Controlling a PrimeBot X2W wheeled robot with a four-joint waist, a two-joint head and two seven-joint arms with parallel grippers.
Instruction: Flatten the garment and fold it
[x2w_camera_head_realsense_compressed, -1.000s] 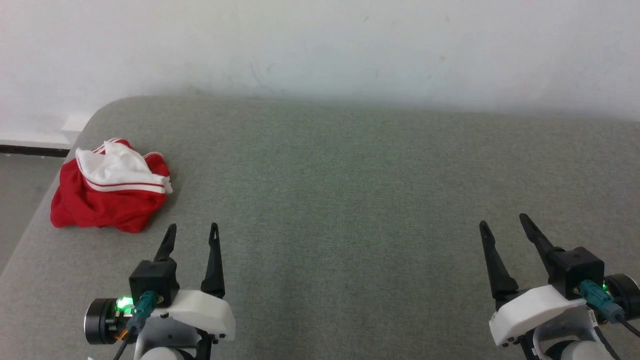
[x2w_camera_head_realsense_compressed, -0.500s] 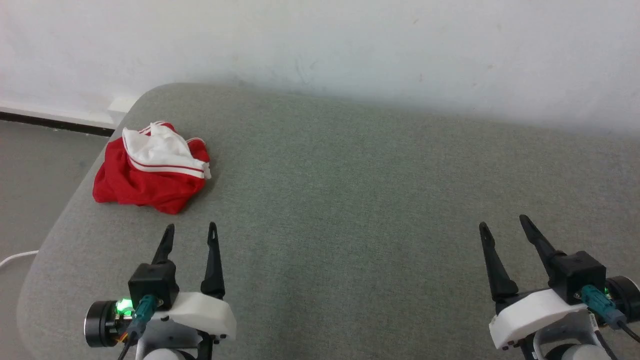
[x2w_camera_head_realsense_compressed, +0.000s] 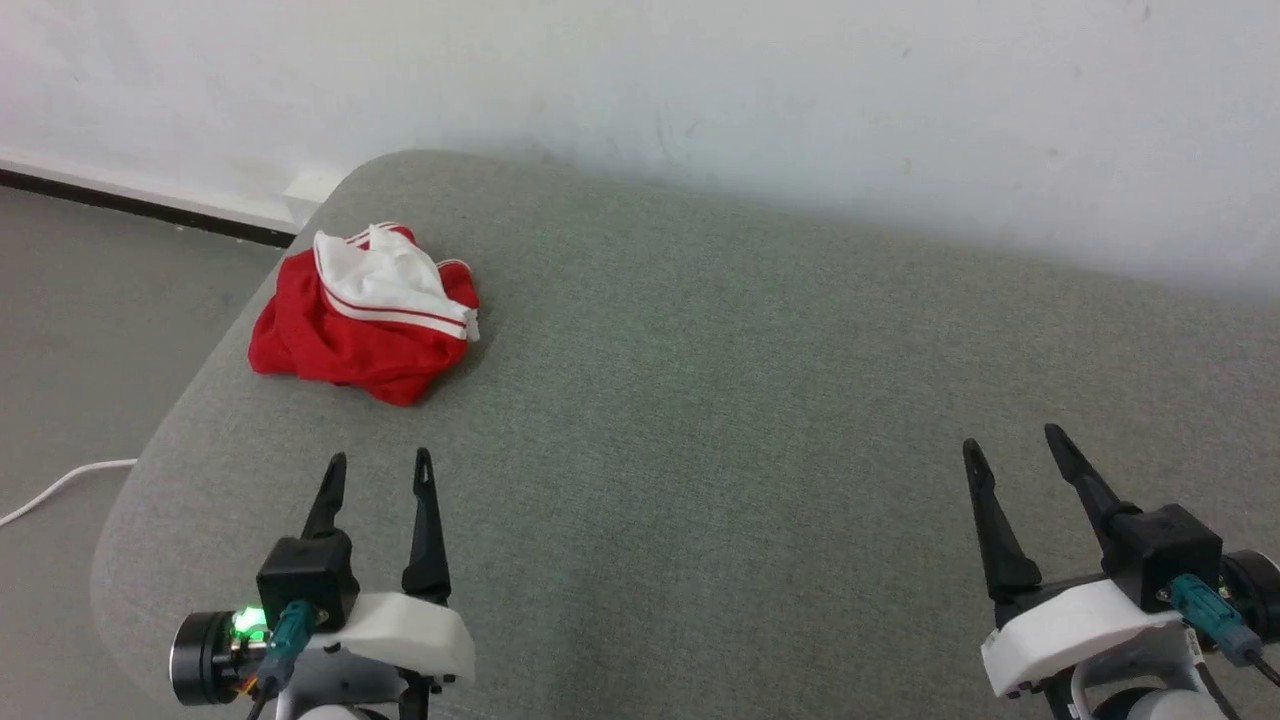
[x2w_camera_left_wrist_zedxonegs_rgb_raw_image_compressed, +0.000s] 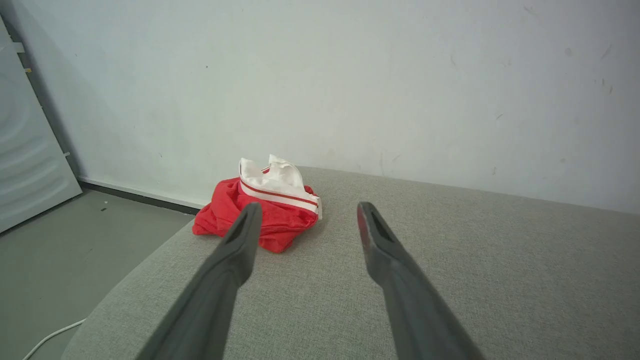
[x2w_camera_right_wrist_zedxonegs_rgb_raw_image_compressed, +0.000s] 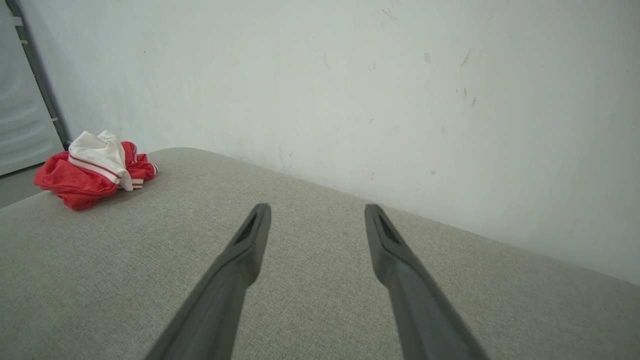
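No readable txt, nos., logos or labels anywhere tbh. The garment (x2w_camera_head_realsense_compressed: 352, 342) is bunched up near the far-left corner of the grey cushion (x2w_camera_head_realsense_compressed: 700, 400). The folds facing the cams are plain red fabric + white w/ thin red stripes, nothing legible on them. Wall's plain too.
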